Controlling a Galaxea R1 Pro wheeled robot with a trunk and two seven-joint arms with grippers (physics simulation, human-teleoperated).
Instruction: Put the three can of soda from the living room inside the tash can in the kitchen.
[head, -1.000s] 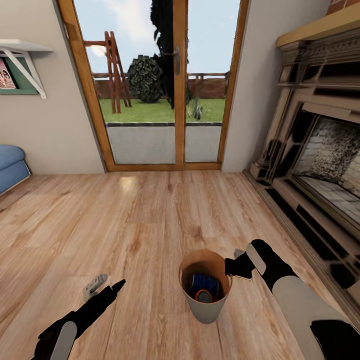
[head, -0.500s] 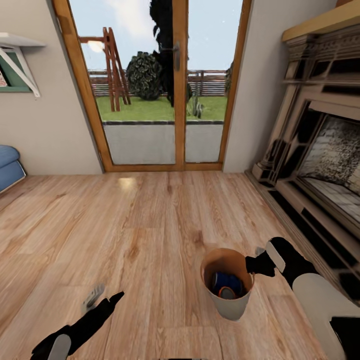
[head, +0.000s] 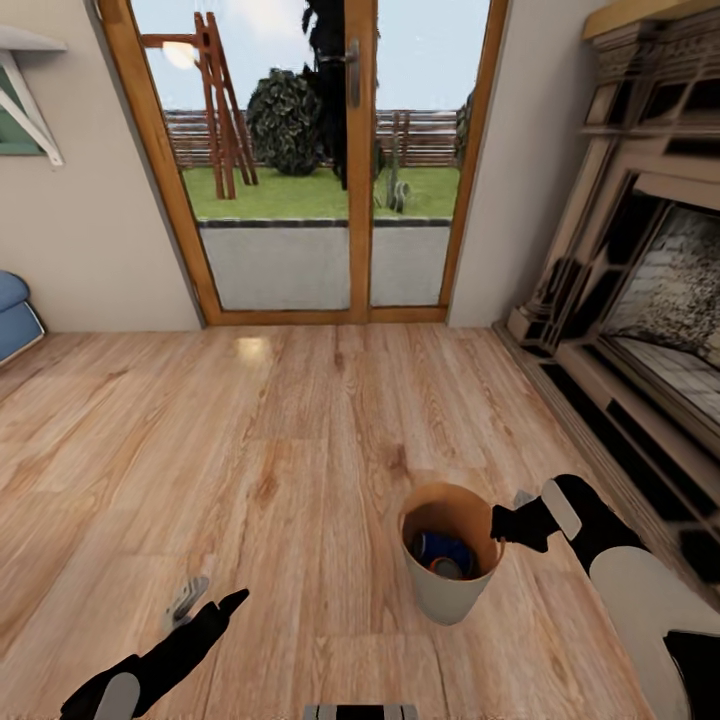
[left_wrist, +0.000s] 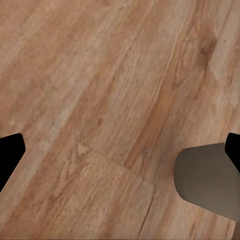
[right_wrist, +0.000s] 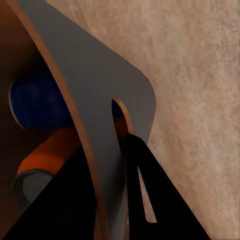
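The trash can (head: 444, 598), pale grey outside and tan inside, hangs just above the wood floor. My right gripper (head: 506, 523) is shut on its rim at the right side. Inside lie a dark blue soda can (head: 441, 547) and an orange one (head: 446, 568); a second orange can cannot be made out. In the right wrist view the black fingers (right_wrist: 145, 185) pinch the bin wall (right_wrist: 95, 95), with the blue can (right_wrist: 37, 100) and the orange can (right_wrist: 55, 150) behind it. My left gripper (head: 208, 598) is open and holds nothing, low over the floor (left_wrist: 110, 100).
A wood-framed glass door (head: 355, 160) to a garden stands straight ahead. The brick fireplace (head: 650, 300) runs along the right wall. A blue sofa end (head: 12, 315) and a wall shelf (head: 25, 60) show at the far left. Open wood floor lies between.
The whole picture has shifted, so the camera moved toward the door. The bin, still held by my right gripper, now sits further right in the view. The left gripper stays open.
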